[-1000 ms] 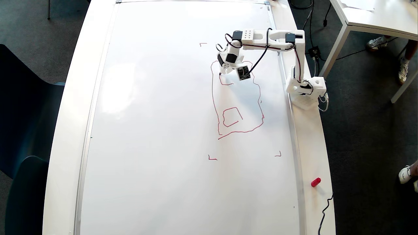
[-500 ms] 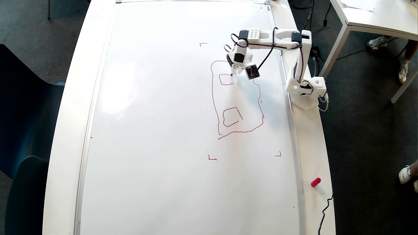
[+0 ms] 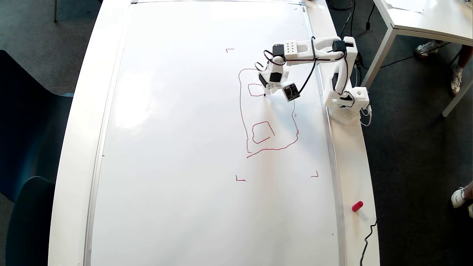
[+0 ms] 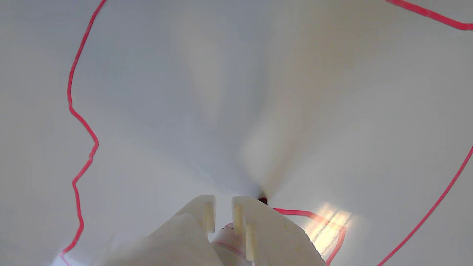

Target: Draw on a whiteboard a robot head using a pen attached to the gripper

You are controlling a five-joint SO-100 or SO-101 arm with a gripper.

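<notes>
The whiteboard [image 3: 184,147] lies flat and fills most of the overhead view. On its right part is the robot head [image 3: 242,111], a wobbly red outline holding a small square [image 3: 249,88] and a larger square [image 3: 254,135]. My gripper [image 3: 266,90] stands at the small square's right side, shut on the pen [image 3: 265,94], whose tip touches the board. In the wrist view the two white fingers [image 4: 251,221] clamp the pen [image 4: 229,236] at the bottom of the picture. Its red tip [image 4: 262,200] meets a red line on the whiteboard [image 4: 236,92].
The arm's base [image 3: 347,101] is fixed on the table strip right of the board. A loose red cap [image 3: 357,206] and a black cable [image 3: 367,240] lie lower on that strip. Red corner marks [image 3: 240,179] frame the drawing. Another table [image 3: 425,18] stands at top right.
The gripper moved right along the top of the small square, then down its right side. The red line grew behind the pen tip and closed the small square.
</notes>
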